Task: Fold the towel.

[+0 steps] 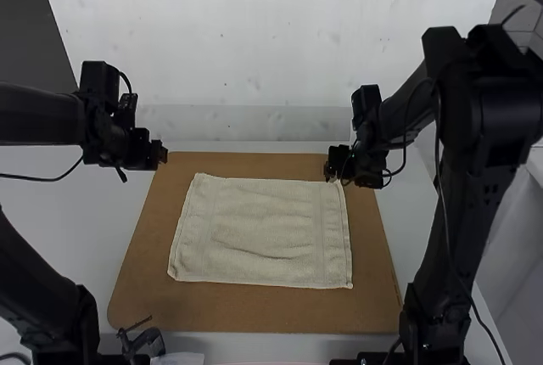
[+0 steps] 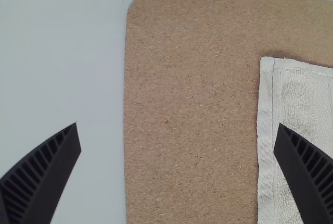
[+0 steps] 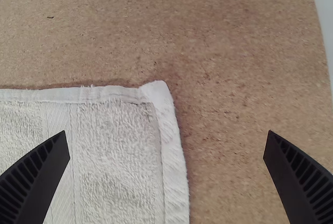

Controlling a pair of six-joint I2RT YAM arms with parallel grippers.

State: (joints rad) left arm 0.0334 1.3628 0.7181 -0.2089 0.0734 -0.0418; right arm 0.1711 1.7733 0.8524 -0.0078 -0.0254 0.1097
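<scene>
Jaws of the left gripper (image 2: 178, 124) and right gripper (image 3: 166, 132) stand wide open, empty. The towel (image 1: 263, 229) lies spread, slightly rumpled, on the brown board (image 1: 254, 310). It should handle light, soft, limp; pinching its hem (image 3: 174, 166) near the corners looks surest.

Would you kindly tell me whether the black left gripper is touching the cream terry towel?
Apart. In the high view, a strip of brown cork mat shows between the left gripper and the towel.
</scene>
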